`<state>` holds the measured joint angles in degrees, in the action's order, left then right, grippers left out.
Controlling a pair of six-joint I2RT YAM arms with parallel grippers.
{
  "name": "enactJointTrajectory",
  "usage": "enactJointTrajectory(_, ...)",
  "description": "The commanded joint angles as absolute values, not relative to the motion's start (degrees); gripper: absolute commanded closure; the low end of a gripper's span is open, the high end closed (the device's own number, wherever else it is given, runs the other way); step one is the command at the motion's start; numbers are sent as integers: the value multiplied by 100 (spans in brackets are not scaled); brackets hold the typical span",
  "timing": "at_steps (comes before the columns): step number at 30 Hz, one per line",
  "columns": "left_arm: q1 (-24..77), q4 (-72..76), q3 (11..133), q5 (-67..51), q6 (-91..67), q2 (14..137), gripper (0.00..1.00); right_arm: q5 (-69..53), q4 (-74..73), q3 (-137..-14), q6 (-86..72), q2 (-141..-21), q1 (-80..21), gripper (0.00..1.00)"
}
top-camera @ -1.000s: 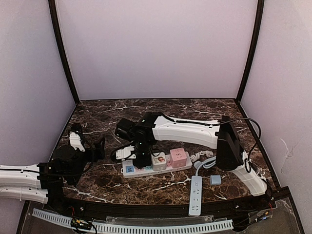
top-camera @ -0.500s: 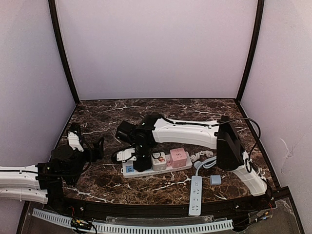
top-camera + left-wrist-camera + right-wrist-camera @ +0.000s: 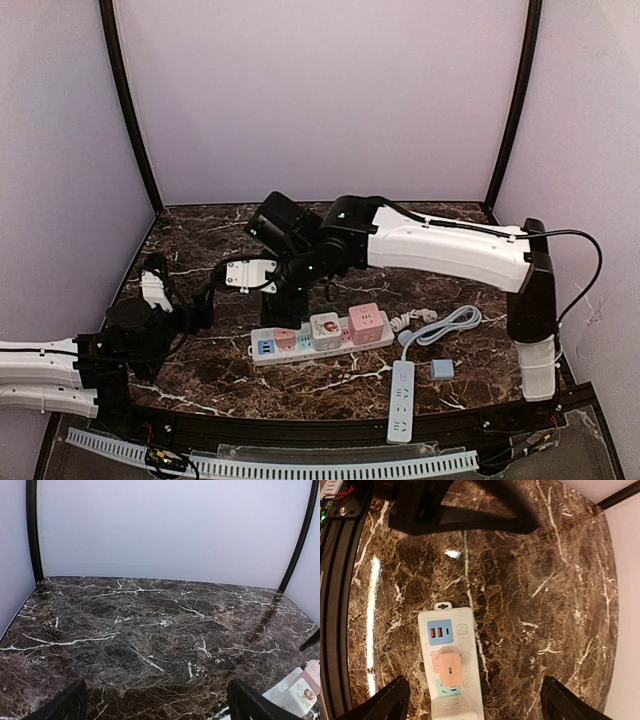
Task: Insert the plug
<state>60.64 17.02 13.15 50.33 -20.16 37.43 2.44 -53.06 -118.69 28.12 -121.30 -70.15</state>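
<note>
A small peach plug [image 3: 450, 667] sits in the pink socket of the white power strip [image 3: 462, 630], just right of its blue USB panel [image 3: 439, 631]. In the top view the plug [image 3: 285, 339] stands near the left end of the strip [image 3: 300, 352]. My right gripper [image 3: 474, 700] hangs open above the strip, its jaws wide apart with nothing between them; it also shows in the top view [image 3: 287, 297]. My left gripper [image 3: 182, 295] rests open at the left, away from the strip, over bare marble in the left wrist view [image 3: 160, 704].
A white cube adapter [image 3: 325, 330] and a pink cube adapter [image 3: 366, 323] sit on the same strip. A second white strip [image 3: 401, 400], a small blue block [image 3: 441, 368] and a coiled white cable [image 3: 440, 325] lie at the front right. Walls enclose the marble table [image 3: 348, 309].
My right gripper has opened, let go of the plug and risen above the strip; the right arm has lifted and stretched. The plug stays in the socket. The left arm has not moved.
</note>
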Motion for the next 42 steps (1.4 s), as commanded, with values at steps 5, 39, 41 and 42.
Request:
enactJointTrajectory(5, 6040, 1805, 1313, 4745, -1846, 3889, 2, 1918, -3404, -10042, 1843, -10615, -7051, 2)
enactJointTrajectory(39, 6039, 2073, 1631, 4249, -1872, 4890, 2, -978, -2248, -6253, -2544, -8959, -4878, 40)
enactJointTrajectory(41, 6038, 2054, 1619, 4239, -1880, 4839, 2, -921, -2437, -6306, -2552, -8986, -4878, 40)
enactJointTrajectory(42, 6045, 2047, 1618, 4229, -1885, 4828, 1, -826, -2559, -6340, -2584, -8976, -4878, 37)
